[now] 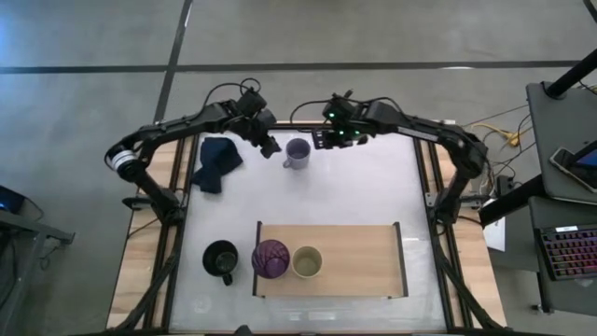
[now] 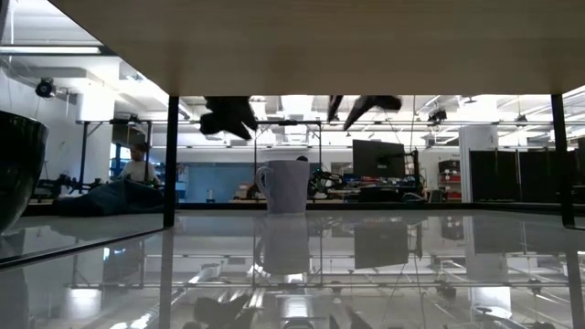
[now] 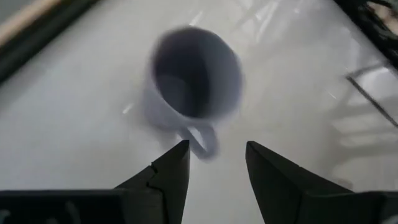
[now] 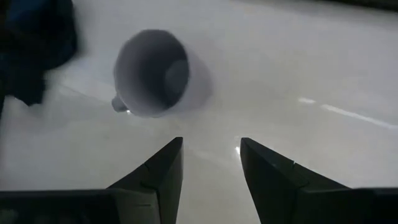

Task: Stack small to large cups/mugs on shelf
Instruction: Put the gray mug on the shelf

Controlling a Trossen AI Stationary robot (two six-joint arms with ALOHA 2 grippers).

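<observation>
High view first: we've got the grey-lavender handled ceramic mug (image 1: 297, 153) standing upright on the white counter (image 1: 373, 187), well apart from the light-wood shelf (image 1: 359, 261), with both arms crowding it. The left gripper (image 1: 271, 147) sits just beside the mug on the side toward the dark blue cloth (image 1: 216, 163); the right gripper (image 1: 322, 140) hangs just beside it on the opposite side. Both are spread apart and empty. In the left wrist view the mug's handle (image 3: 202, 140) points straight back at the left gripper, but we'd guess the right arm has the better line. On the shelf, the purple tumbler (image 1: 270, 259) and pale yellow cup (image 1: 307, 262) already stand together; the black mug (image 1: 221, 259) waits just off its end.
</observation>
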